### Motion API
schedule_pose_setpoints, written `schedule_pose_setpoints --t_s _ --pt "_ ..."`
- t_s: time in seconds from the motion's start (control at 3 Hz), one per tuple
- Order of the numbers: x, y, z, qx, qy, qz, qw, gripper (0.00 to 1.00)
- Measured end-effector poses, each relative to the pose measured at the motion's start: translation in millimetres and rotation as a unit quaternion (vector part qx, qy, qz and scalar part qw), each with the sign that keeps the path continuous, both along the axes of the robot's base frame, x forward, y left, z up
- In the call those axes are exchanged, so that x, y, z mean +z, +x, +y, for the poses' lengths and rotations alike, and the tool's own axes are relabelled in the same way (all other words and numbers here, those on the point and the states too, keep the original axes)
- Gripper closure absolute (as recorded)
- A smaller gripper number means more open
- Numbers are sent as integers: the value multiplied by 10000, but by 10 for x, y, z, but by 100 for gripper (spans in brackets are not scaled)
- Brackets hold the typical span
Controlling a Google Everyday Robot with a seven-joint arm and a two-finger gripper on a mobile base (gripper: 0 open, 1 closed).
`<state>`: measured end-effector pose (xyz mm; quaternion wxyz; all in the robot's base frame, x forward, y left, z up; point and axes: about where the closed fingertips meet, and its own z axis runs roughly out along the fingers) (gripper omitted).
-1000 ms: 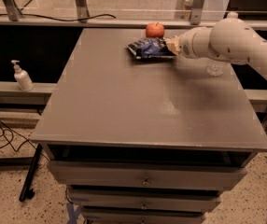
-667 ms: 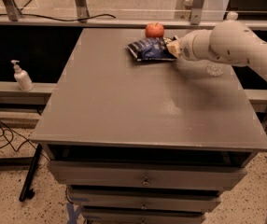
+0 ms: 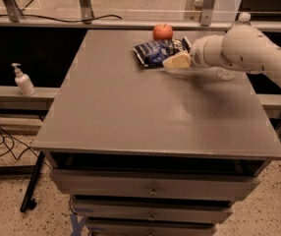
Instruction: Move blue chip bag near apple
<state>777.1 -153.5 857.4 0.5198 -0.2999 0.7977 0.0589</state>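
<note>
Leftmost, a white pump bottle (image 3: pixel 24 81) stands on a ledge beside the desk (image 3: pixel 130 112); no label on it can be read. At the desk's far edge lies the blue chip bag (image 3: pixel 155 52), its white lettering too small to make out. The apple (image 3: pixel 163 32) sits just behind the bag. The gripper (image 3: pixel 177 61) touches the bag's right end; it is open and does not grip the bag. A clear bottle (image 3: pixel 244 17) stands behind the arm. Since a second ago, bag and apple have barely shifted, and the gripper has moved slightly nearer the camera.

Blue chip bag (image 3: pixel 155 52) lies, seemingly flat, beside apple (image 3: pixel 163 32), gripper (image 3: pixel 177 61) alongside.
</note>
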Motion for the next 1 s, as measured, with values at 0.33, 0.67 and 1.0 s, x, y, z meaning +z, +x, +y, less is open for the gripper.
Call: schedule_pose_setpoints --t_s 0.33,0.67,1.0 --pt "72 -169 84 154 82 -59 9998 0" --pt "152 -474 276 510 234 -80 9984 0" --pt "167 -875 384 930 344 48 9951 0"
